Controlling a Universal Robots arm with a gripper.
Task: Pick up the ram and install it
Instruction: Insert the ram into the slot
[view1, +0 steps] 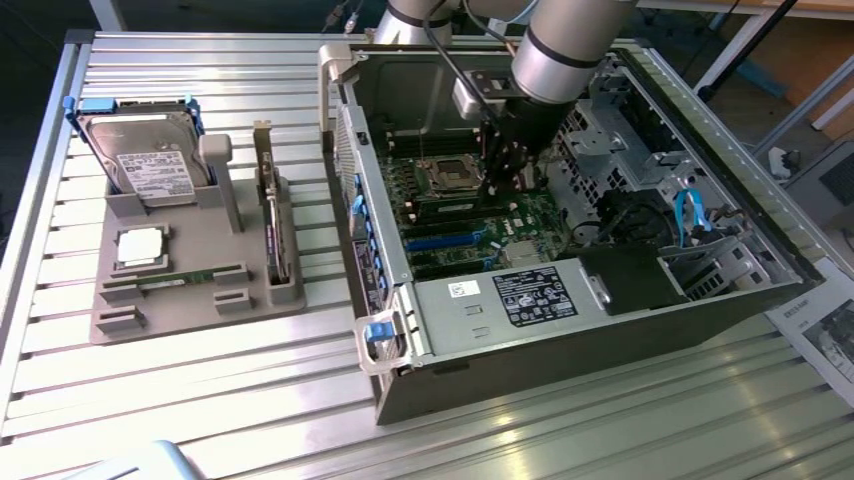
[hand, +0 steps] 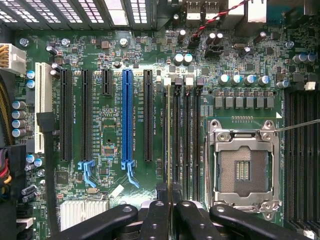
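Black two-fingered gripper (hand: 169, 192) clenched the thin green ram stick (hand: 168, 135) edge-on over the green motherboard (hand: 107, 55); the black printed label (view1: 534, 297) was unreadable; a ribbed aluminium table (view1: 200, 400) lay beneath.

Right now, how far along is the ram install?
Done: pickup, it seems; a matching stick lies in the grey tray. In hand: the hand is shut on the ram, edge-on along the memory slots beside the empty CPU socket. Left: seating; I can't tell whether it is pressed home, and the hand has not let go.

silver-grey tubular arm (view1: 567, 55), black gripper (hand: 169, 192) with rounded black linkage bars; thin dark cable (view1: 454, 65), possibly, alongside.
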